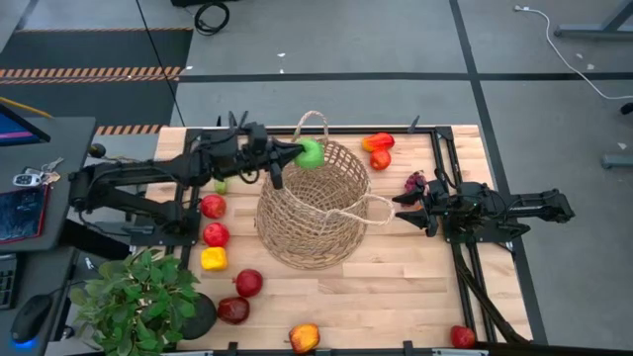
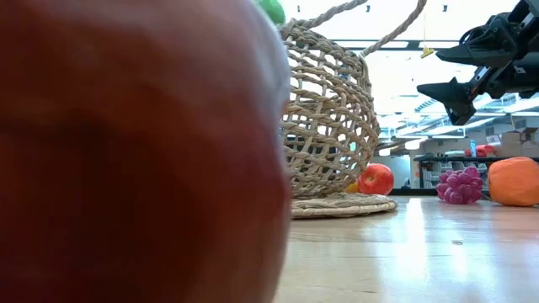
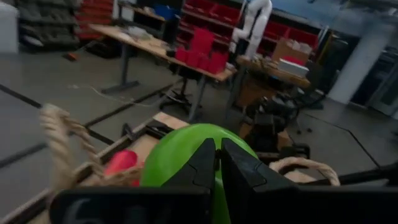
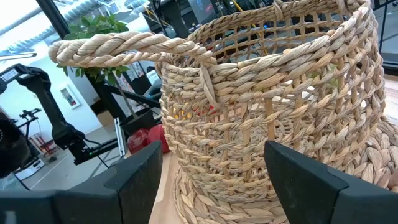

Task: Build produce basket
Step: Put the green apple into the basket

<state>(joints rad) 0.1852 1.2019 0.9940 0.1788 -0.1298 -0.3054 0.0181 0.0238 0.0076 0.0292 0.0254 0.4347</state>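
Observation:
The tan wicker basket (image 1: 312,213) stands on its base at the table's middle. My left gripper (image 1: 296,151) reaches in level from the left and is shut on a green fruit (image 1: 311,153), held above the basket's far left rim (image 1: 297,168). The same fruit shows in the low view (image 2: 272,8). My right gripper (image 1: 400,212) hangs open just right of the basket, beside its right loop handle (image 1: 376,210), touching nothing. More produce lies on the table: red fruits (image 1: 213,206), a yellow one (image 1: 213,259) and purple grapes (image 1: 415,182). My left gripper has its two fingertips (image 3: 205,163) nearly together against the left side of the green fruit (image 3: 177,155). The fingers themselves hide which part they pinch. They come level from the table's left. The fruit sits at the fingertips, lifted clear above the basket's rim.
A potted plant (image 1: 138,302) stands at the near left corner. Red and orange fruits lie at the far right (image 1: 377,144) and along the near edge (image 1: 305,337). A red fruit (image 2: 126,151) fills the low view's left half.

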